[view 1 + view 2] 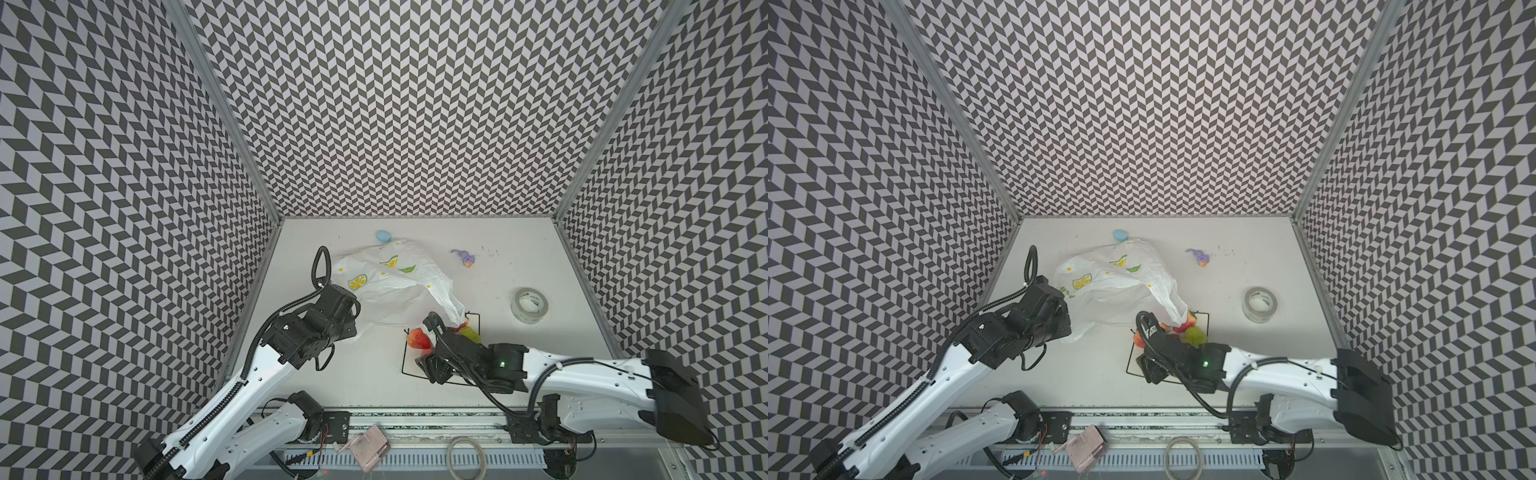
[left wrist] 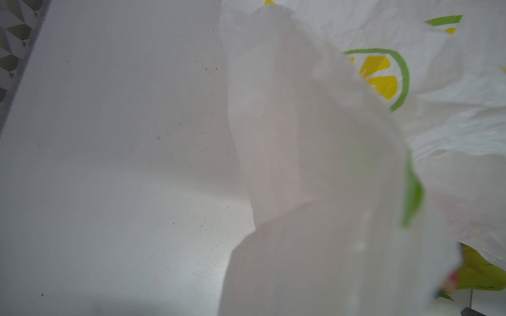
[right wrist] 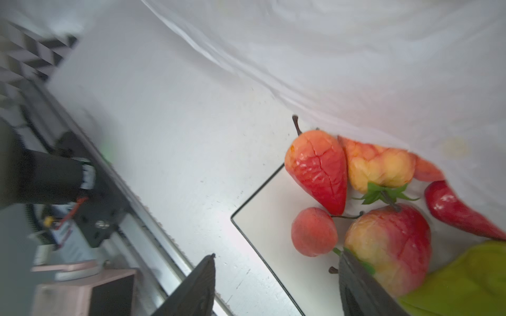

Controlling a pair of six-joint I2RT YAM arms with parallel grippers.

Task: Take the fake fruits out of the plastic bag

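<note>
1. Right wrist view: I see right gripper [image 3: 276, 255] open, empty.
2. Fruits [image 3: 317, 169] heaped on plate [image 3: 262, 219] near worktop's [image 1: 374, 382] front edge, at bag [image 1: 399, 282] mouth.
3. Left gripper [image 1: 352, 320] clamped on bag.

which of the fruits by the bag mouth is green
The yellow-green fruit, on the plate beside the big red-and-yellow fruit. It alone is green; the others by the plastic bag are red, orange or peach.
</note>
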